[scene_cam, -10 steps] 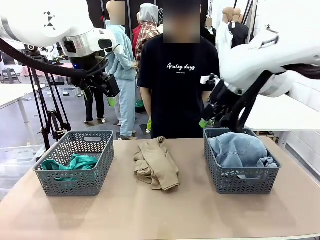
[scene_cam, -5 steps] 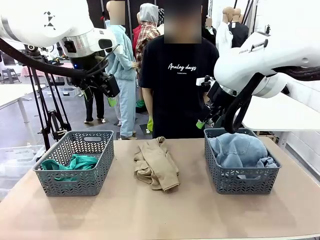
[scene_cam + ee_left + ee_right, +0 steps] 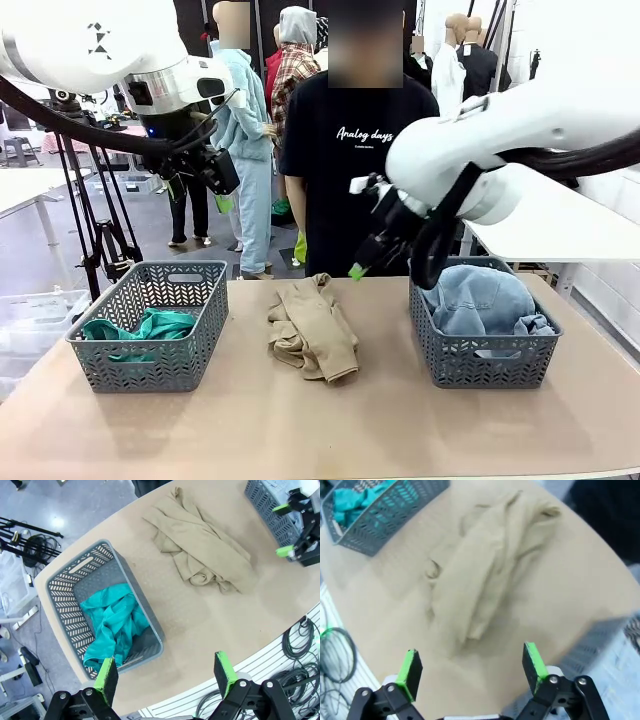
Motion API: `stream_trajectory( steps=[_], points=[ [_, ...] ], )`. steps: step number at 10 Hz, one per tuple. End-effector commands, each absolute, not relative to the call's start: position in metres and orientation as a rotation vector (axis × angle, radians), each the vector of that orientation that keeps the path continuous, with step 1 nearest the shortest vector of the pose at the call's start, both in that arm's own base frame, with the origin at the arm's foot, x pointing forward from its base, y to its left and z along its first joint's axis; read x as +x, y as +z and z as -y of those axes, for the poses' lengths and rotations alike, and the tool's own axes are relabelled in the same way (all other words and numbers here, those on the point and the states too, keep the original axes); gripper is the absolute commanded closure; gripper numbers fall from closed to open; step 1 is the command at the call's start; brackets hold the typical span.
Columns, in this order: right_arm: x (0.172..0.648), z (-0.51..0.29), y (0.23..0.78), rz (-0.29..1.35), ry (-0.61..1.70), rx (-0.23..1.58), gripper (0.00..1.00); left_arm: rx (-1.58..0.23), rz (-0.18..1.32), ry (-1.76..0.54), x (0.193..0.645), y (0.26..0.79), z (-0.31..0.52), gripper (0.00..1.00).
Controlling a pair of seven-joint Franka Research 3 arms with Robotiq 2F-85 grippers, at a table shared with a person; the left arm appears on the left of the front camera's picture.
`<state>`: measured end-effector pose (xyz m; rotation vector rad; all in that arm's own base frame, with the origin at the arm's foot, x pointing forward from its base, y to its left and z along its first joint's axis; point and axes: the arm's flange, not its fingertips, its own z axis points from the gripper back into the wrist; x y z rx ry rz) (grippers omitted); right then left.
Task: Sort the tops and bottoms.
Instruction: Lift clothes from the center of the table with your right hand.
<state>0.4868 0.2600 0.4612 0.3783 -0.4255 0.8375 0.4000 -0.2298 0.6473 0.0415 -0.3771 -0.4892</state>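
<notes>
Both pairs of jaws stand wide apart with nothing between them. The crumpled tan-beige cloth top (image 3: 312, 330) lies loose in the middle of the flat brown table (image 3: 330, 430), a little nearer its far edge, touching neither basket. The right gripper (image 3: 362, 262) hangs over the far edge, above and just right of that top, between it and the right basket. In the right wrist view the tan-beige top (image 3: 485, 575) lies straight ahead of the right gripper (image 3: 470, 667), stretching away from the gap between its green pads (image 3: 410, 672).

The teal-green soft top (image 3: 140, 328) sits bunched inside the grey plastic lattice basket (image 3: 150, 375) near the table's left edge. The left gripper (image 3: 200, 195) hangs high above that basket's far end, well clear of it. From the left wrist, the teal-green top (image 3: 112, 622) lies beyond the left gripper (image 3: 165, 672), in line with one of its two pads; the tan-beige top (image 3: 200, 545) lies farther off, toward the right gripper (image 3: 295, 530).

Pale washed-blue denim shorts (image 3: 475, 295) are heaped in a second grey lattice basket (image 3: 480, 365) near the right edge. A person in a black printed T-shirt (image 3: 355, 170) stands at the far edge.
</notes>
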Motion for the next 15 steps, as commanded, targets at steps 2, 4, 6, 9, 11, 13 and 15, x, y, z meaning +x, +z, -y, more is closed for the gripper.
stream_trajectory(
  steps=[2,4,6,9,11,13,15],
  points=[
    [0.546,-0.283,0.425,0.399,0.904,0.490,0.00,0.055,0.374,-0.490,0.399,0.649,0.227,0.00],
    [0.572,-0.298,0.393,0.324,0.898,0.503,0.00,0.055,0.374,-0.490,0.399,0.649,0.227,0.00],
    [0.584,-0.310,0.367,0.242,0.901,0.509,0.00,0.055,0.374,-0.490,0.399,0.649,0.227,0.00],
    [0.592,-0.320,0.337,0.193,0.917,0.557,0.00,0.055,0.374,-0.490,0.399,0.649,0.227,0.00],
    [0.594,-0.329,0.325,0.151,0.933,0.539,0.00,0.055,0.374,-0.490,0.399,0.649,0.227,0.00],
    [0.594,-0.335,0.316,0.119,0.952,0.531,0.00,0.055,0.374,-0.490,0.399,0.649,0.227,0.00],
    [0.592,-0.336,0.316,0.106,0.974,0.531,0.00,0.055,0.374,-0.490,0.399,0.649,0.227,0.00]
  ],
)
